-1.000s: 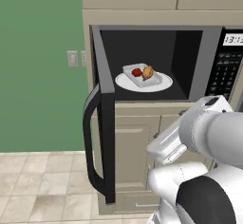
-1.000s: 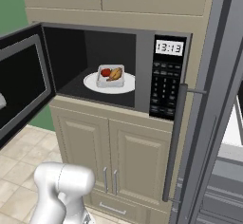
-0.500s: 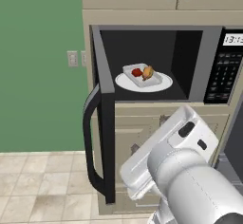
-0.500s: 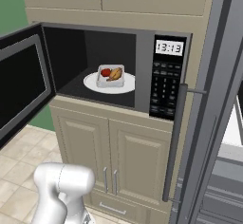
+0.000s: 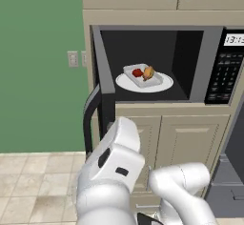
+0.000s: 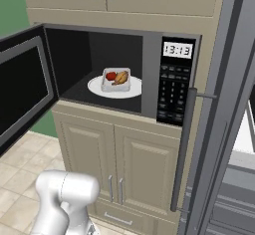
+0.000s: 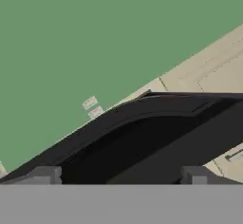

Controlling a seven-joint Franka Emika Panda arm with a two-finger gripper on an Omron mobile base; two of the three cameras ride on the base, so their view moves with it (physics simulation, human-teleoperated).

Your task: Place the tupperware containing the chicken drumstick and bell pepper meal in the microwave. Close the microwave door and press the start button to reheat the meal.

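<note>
tupperware (image 6: 116,79) on microwave (image 6: 149,69) plate | hand (image 7: 118,174) wide, empty, at microwave door (image 7: 142,133)

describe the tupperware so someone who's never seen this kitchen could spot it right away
Find the black microwave built into the beige cabinets, its door swung open. Inside, on the round white plate, sits the tupperware: a small shallow light-grey tray. It alone holds food, a red pepper beside a tan drumstick.

The tupperware (image 5: 143,75) sits on the turntable plate (image 5: 159,84) inside the microwave (image 5: 162,64), its door (image 5: 106,102) apparently wide open.
</note>
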